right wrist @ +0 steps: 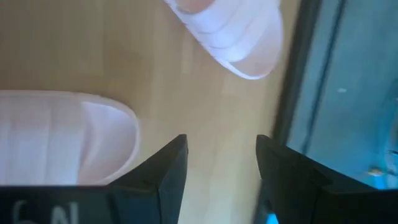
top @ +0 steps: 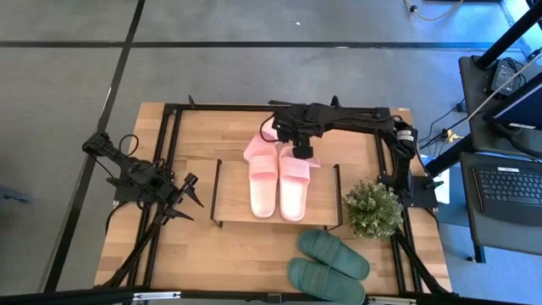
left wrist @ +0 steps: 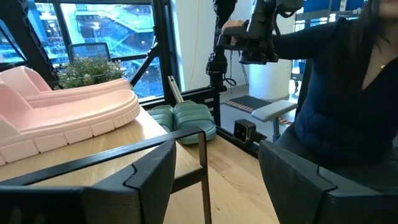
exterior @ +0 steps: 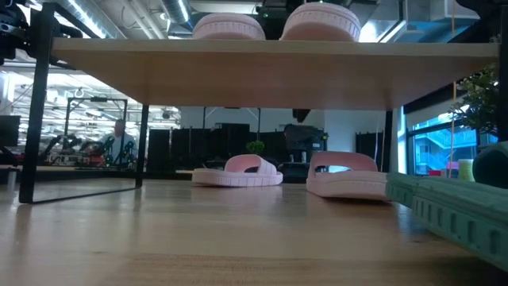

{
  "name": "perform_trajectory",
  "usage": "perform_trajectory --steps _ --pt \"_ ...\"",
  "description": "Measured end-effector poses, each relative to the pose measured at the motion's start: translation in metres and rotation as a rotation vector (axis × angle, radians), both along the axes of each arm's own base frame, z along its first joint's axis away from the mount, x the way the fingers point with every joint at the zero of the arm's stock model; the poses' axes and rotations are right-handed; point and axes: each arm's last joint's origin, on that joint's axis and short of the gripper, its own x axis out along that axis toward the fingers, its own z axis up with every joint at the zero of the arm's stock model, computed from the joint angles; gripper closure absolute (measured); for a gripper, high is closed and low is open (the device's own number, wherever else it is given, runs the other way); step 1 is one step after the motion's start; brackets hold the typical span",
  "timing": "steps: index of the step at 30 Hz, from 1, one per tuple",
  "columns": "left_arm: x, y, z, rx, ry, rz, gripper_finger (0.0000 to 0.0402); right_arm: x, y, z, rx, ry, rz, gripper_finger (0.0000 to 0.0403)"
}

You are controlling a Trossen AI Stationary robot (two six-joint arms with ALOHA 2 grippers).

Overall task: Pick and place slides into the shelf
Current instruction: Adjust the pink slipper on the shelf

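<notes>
Two light pink slides (top: 278,185) lie side by side on the shelf's wooden top board (top: 233,193). Another pink pair (exterior: 238,171) (exterior: 347,176) rests on the table beyond the shelf; its heel ends (top: 257,151) show at the shelf's far edge. The dark green pair (top: 330,264) lies sole-down at the table's near right. My right gripper (top: 301,154) hovers open over the table beyond the shelf, slanting down, with bare wood between its fingers (right wrist: 221,168) and pink slides (right wrist: 62,140) (right wrist: 236,37) beside it. My left gripper (top: 188,195) waits open and level at the table's left.
A small potted plant (top: 373,209) stands right of the shelf, just beyond the green slides. Black frame rails (top: 169,169) run along the table's left and right sides. Bare table lies in front of the shelf at the near left (top: 212,254).
</notes>
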Motion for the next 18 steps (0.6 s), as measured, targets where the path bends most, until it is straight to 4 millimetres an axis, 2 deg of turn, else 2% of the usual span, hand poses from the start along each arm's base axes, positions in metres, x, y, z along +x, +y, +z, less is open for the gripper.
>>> perform_trajectory --steps 5,18 --pt "0.0000 0.0000 -0.0001 0.030 -0.017 0.000 0.0180 0.0047 0.0071 0.0021 -0.104 -0.003 0.009 0.0212" --pt "0.0000 0.0000 0.0000 0.039 -0.023 0.000 0.0180 0.0075 0.0081 0.0029 -0.124 -0.021 0.018 0.0212"
